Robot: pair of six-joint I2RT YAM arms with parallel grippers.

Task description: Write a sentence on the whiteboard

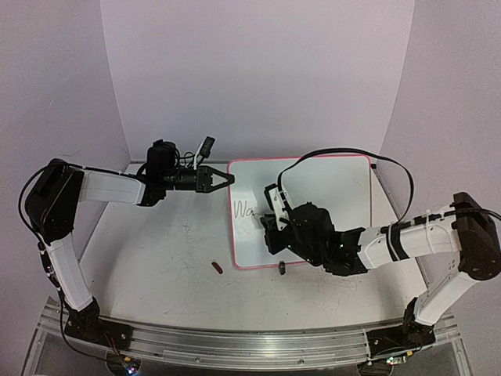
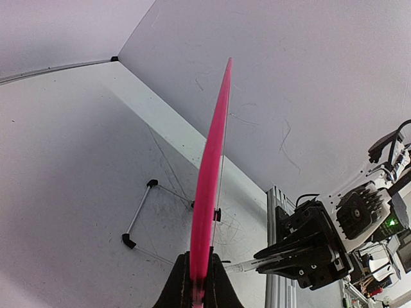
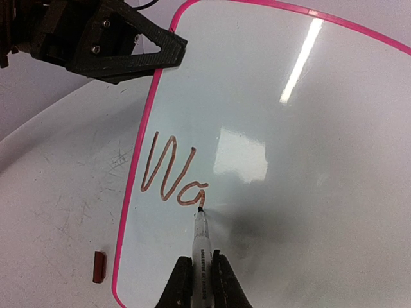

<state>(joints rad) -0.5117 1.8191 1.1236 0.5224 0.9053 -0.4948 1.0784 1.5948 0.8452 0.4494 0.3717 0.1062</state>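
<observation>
The whiteboard (image 1: pixel 329 196) lies on the counter (image 1: pixel 156 258), right of the middle and reaching toward the far edge. The left gripper (image 1: pixel 225 180) is clamped on its pink frame at the far left corner, and its own wrist view shows the rim edge-on, pinched between the fingers. The right gripper (image 3: pixel 200 269) is clenched around a marker (image 3: pixel 200 237), with the tip down on the board at the tail of the letters "Wa" (image 3: pixel 170 170), drawn in reddish-brown near the left edge.

I'd say only the start of the sentence is done, so plenty can go wrong. The left hold catches only a thin strip of frame. A hard sideways stroke could twist the board out of that pinch and skew the line. The marker sits in a narrow pinch too, so pressing too firmly might tip it or push it back through the fingers, and too light a touch would break the stroke. The right arm's cable hangs over the board and may drag through wet ink. A red cap (image 1: pixel 218 268) lies loose by the board's near left corner.
</observation>
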